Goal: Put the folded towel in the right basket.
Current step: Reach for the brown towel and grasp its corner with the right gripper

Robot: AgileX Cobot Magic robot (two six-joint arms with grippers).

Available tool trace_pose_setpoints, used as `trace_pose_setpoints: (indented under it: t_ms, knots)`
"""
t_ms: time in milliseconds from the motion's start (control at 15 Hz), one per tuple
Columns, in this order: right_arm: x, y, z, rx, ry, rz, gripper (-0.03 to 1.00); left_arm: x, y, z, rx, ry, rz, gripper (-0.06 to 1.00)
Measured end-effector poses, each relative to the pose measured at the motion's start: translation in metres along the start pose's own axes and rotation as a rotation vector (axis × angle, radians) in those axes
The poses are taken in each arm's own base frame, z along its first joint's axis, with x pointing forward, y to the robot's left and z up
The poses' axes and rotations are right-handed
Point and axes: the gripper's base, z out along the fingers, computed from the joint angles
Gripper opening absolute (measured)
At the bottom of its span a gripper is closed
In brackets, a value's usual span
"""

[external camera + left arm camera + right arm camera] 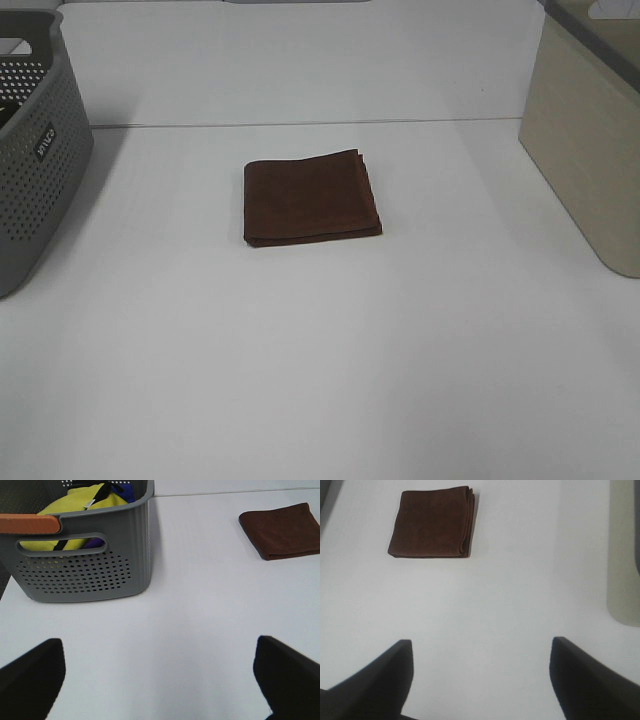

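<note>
The folded towel (312, 198) lies flat in the middle of the desk (320, 390) — between the grey basket (40, 160) at left and the beige basket (585, 150) at right, open to a grab. The left jaws and right jaws stand apart, empty.

The grey basket (35, 190) and the beige basket (585, 160) run off the high view's side edges, and the grey wall hides most of the yellow cloth (65, 507) inside.
</note>
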Motion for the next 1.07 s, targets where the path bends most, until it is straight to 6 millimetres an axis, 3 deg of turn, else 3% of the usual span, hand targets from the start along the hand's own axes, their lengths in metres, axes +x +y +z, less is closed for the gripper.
trace_pose_setpoints:
  t_ms: [200, 267, 333, 400, 467, 667, 1067]
  knots:
    - [-0.054, -0.011, 0.039, -0.033, 0.076, -0.003, 0.72, 0.0, 0.0, 0.0, 0.0, 0.0, 0.0, 0.97]
    - [-0.08, -0.006, 0.077, -0.064, 0.124, -0.041, 0.72, 0.0, 0.0, 0.0, 0.0, 0.0, 0.0, 0.97]
    - [-0.088, -0.001, 0.098, -0.083, 0.152, -0.057, 0.72, 0.0, 0.0, 0.0, 0.0, 0.0, 0.0, 0.97]
    - [-0.093, 0.001, 0.107, -0.092, 0.161, -0.066, 0.72, 0.0, 0.0, 0.0, 0.0, 0.0, 0.0, 0.97]
    - [-0.099, 0.006, 0.132, -0.111, 0.195, -0.077, 0.72, 0.0, 0.0, 0.0, 0.0, 0.0, 0.0, 0.97]
    - [-0.103, 0.006, 0.201, -0.159, 0.303, -0.059, 0.72, 0.0, 0.0, 0.0, 0.0, 0.0, 0.0, 0.97]
    - [-0.082, -0.017, 0.32, -0.227, 0.444, 0.056, 0.72, 0.0, 0.0, 0.0, 0.0, 0.0, 0.0, 0.97]
